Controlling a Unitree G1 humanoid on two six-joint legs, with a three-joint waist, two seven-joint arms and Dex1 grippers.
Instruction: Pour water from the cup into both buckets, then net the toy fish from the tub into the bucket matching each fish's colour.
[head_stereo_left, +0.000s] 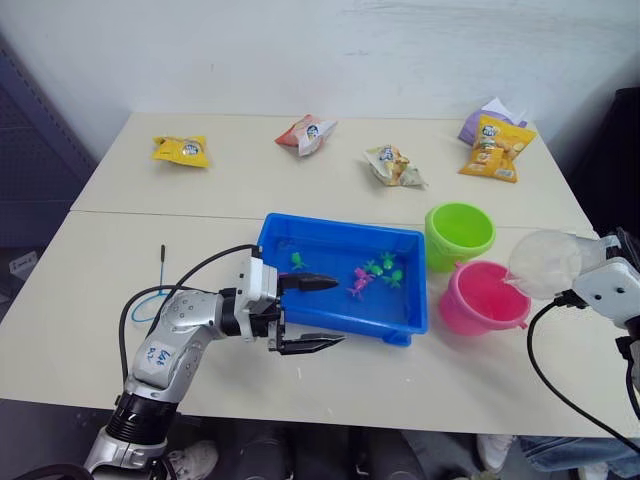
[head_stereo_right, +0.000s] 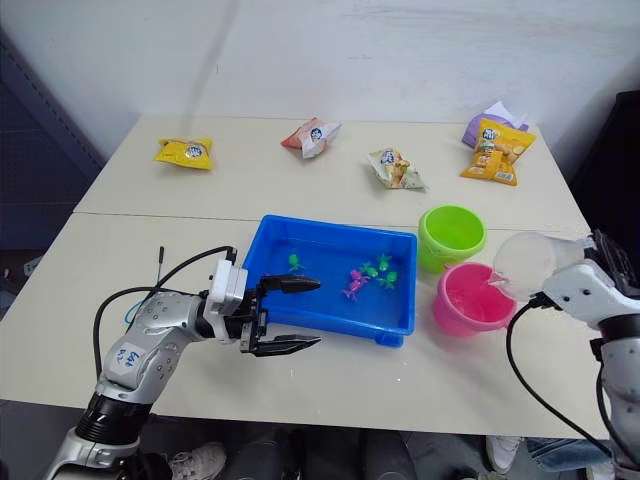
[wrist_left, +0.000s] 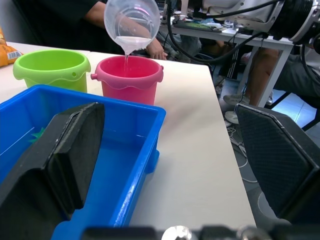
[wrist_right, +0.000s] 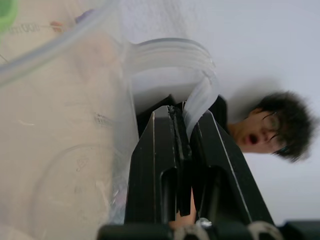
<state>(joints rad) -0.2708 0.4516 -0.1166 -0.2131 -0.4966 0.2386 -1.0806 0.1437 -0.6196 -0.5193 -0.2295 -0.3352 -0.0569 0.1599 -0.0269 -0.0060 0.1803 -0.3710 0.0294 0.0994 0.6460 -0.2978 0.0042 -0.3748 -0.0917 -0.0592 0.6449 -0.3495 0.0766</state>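
Right gripper (wrist_right: 182, 150), fingers clamped on the handle of the clear cup (head_stereo_left: 545, 264), tilts it over the pink bucket (head_stereo_left: 482, 297); a thin stream of water (wrist_left: 127, 56) falls in. Green bucket (head_stereo_left: 459, 233) stands at the pink one's 11 o'clock, touching it. Left gripper (head_stereo_left: 312, 314), fingers spread wide and empty, straddles the near rim of the blue tub (head_stereo_left: 330, 308), which holds pink and green toy fish (head_stereo_left: 376, 273). Net (head_stereo_left: 150, 300) lies at the tub's 9 o'clock.
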